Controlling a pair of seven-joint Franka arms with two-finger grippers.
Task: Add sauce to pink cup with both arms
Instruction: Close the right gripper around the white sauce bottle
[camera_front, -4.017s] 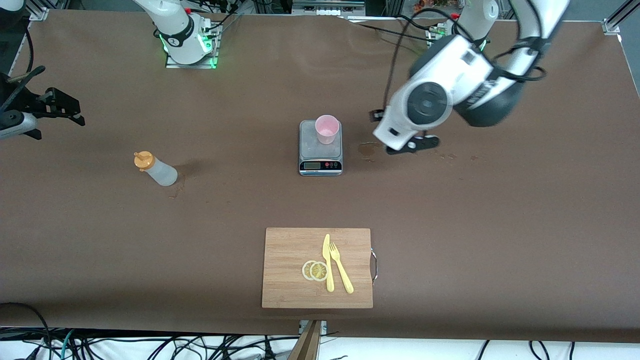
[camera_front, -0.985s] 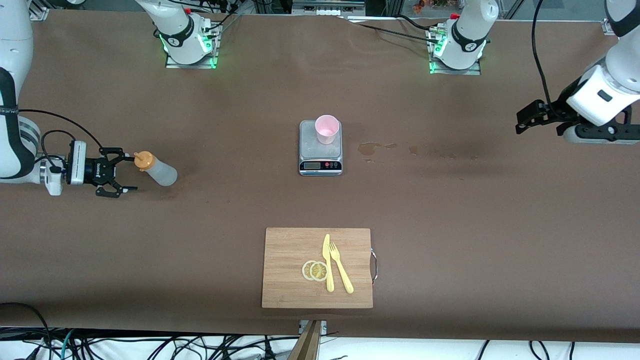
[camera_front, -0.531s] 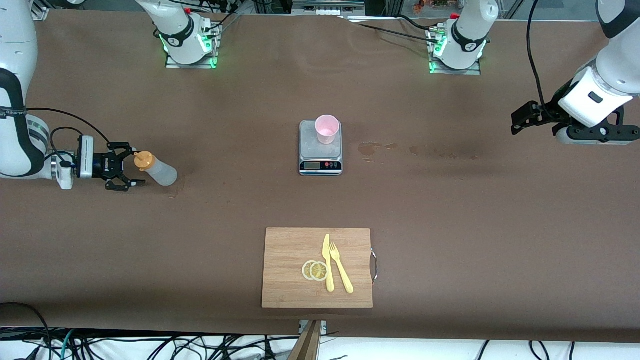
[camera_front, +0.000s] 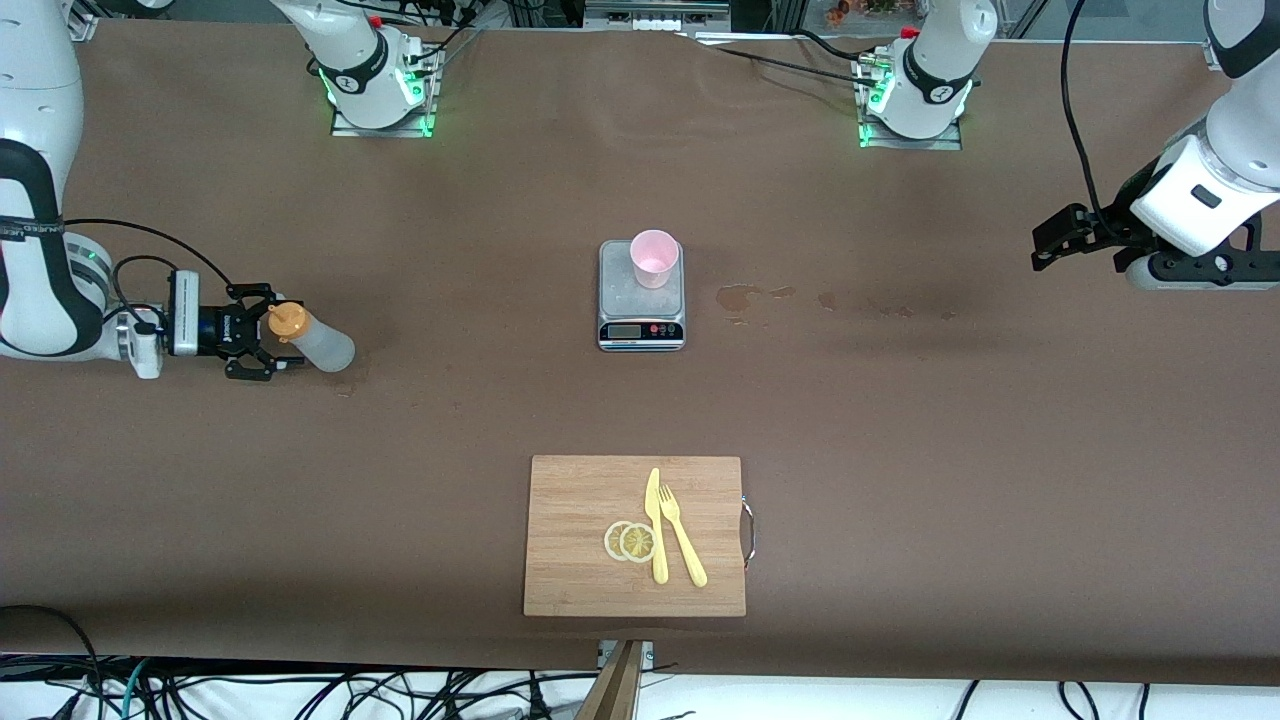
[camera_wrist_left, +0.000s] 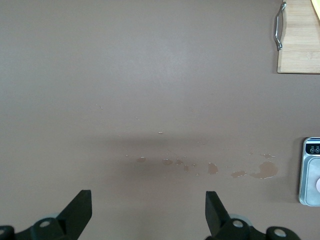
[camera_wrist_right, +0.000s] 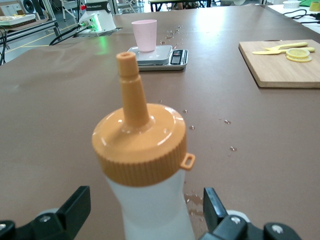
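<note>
High front camera facing my bases over the whole bench (camera_front: 900, 420), my left wrist looking straight down, my right wrist low and close, all sharing the scale (camera_front: 641, 296).

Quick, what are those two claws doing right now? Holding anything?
Right gripper: open around the translucent orange-capped squeeze bottle, not gripping.
Left gripper: open, empty, waiting over the brown table.
</note>
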